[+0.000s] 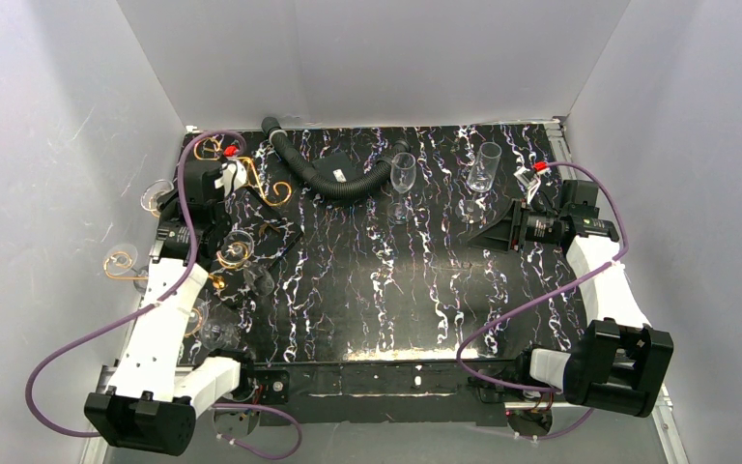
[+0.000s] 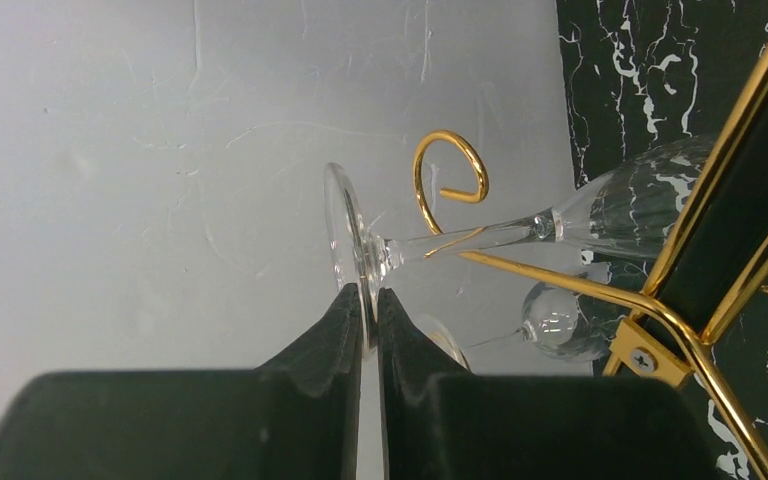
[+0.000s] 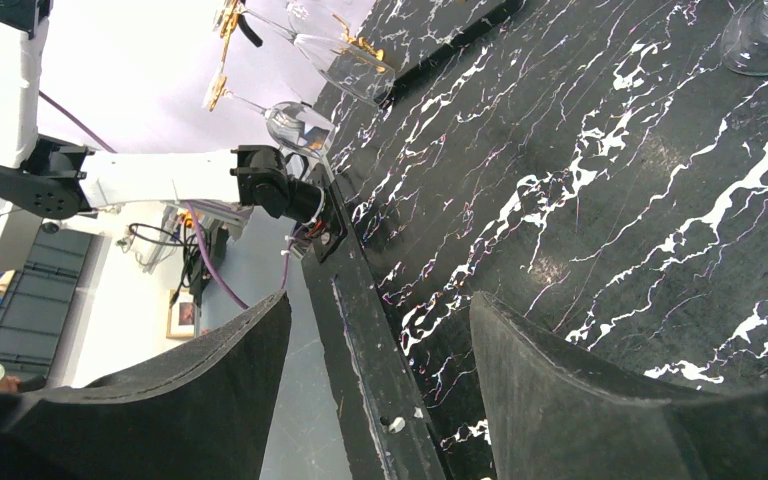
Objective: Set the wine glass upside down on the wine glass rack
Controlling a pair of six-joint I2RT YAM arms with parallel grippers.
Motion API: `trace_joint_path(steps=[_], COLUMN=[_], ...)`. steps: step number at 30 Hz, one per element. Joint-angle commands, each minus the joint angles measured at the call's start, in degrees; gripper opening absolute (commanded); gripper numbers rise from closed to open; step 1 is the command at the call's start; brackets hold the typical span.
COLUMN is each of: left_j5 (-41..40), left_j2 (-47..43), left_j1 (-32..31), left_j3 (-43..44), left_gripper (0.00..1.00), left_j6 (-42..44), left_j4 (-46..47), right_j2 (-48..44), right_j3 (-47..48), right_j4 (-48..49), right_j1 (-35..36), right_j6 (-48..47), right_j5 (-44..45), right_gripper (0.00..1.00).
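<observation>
Your left end effector (image 2: 370, 300) clamps the wine glass (image 2: 485, 237) foot (right end effector (image 3: 380, 300): wide); stem points away, along the rack (image 2: 570, 285).

A clear, smooth wine glass (image 2: 480, 238) is seen beside a wine glass rack (image 2: 724, 150) of glossy gold metal wire, above a polished black, white-veined tabletop (image 1: 396, 290), with a matt ribbed hose (image 1: 333, 179) at eleven o'clock.
</observation>
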Motion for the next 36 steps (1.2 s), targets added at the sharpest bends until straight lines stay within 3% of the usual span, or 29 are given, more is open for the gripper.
trace_joint_path(steps=[1,36], left_j5=[-1.6,-5.1], left_j2=[-1.8,8.5], left_j1=[0.9,7.9], left_j3=[-0.5,-1.1], left_gripper=[0.00,0.00], left_j6=[-0.5,0.8], left_j4=[4.4,12.3], right_j2=[0.1,-0.2], right_j3=[2.4,4.2], right_j4=[-0.7,-5.3], right_j1=[-0.5,-1.0], right_j6=[-1.2,-4.6], right_j5=[-1.7,-3.8], right_gripper=[0.73,0.73])
